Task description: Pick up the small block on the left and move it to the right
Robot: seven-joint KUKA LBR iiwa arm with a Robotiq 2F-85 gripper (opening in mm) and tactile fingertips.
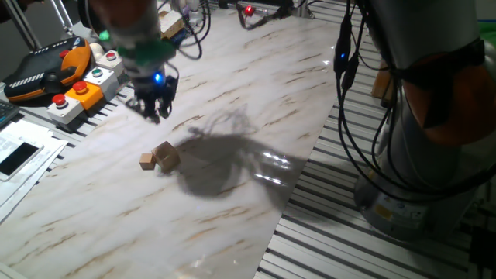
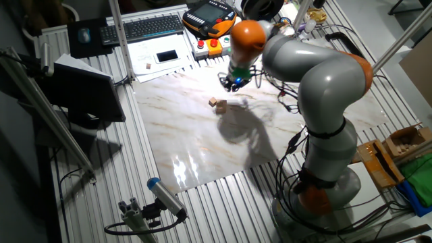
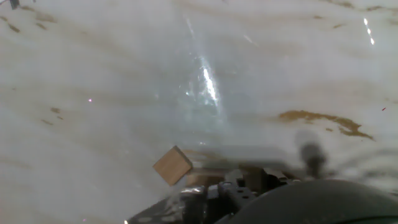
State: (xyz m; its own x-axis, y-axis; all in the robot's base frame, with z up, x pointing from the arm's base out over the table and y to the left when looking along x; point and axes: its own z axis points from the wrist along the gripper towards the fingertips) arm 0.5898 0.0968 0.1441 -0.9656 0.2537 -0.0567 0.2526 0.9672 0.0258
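The small block [image 1: 167, 156] is a pale beige wooden cube on the marble tabletop, touching or almost touching a tinier, lighter orange-tan cube [image 1: 146, 160] on its left. Both show in the other fixed view, the small block [image 2: 221, 105] next to the tiny cube [image 2: 212, 102]. My gripper [image 1: 156, 115] hangs above the table, behind the cubes and apart from them, and holds nothing; its fingers look slightly spread. It also shows in the other fixed view [image 2: 233, 83]. The hand view shows one beige cube [image 3: 173, 165] low in the frame; the fingers are blurred.
A button box [image 1: 77, 93] and an orange teach pendant [image 1: 46, 74] lie at the table's left edge. Papers and a phone [image 1: 19, 155] lie left of the marble top. Cables [image 1: 345, 93] and the arm's base [image 1: 418, 155] stand on the right.
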